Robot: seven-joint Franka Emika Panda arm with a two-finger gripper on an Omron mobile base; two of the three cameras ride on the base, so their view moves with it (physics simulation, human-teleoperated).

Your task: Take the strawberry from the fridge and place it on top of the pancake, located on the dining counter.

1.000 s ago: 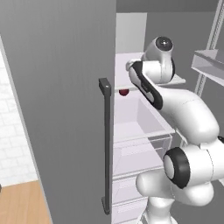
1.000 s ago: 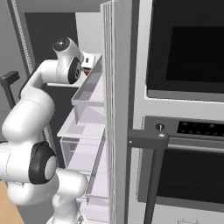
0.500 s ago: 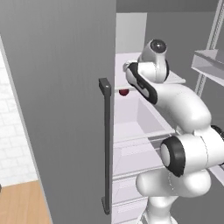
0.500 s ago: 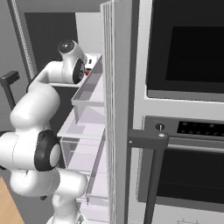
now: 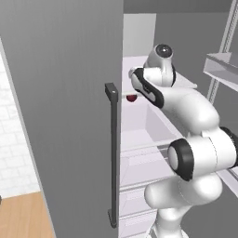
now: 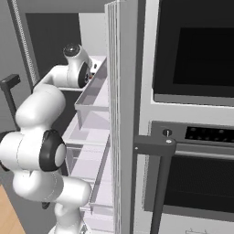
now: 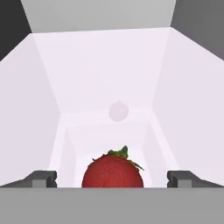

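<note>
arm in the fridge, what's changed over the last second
The arm has pushed deeper into the fridge, its wrist moving further back onto the shelf toward the strawberry. The gripper has taken hold of nothing: its fingertips stand wide apart on either side of the berry. The fridge door, its drawers and the dark red fruit on the shelf stayed as they were.
</note>
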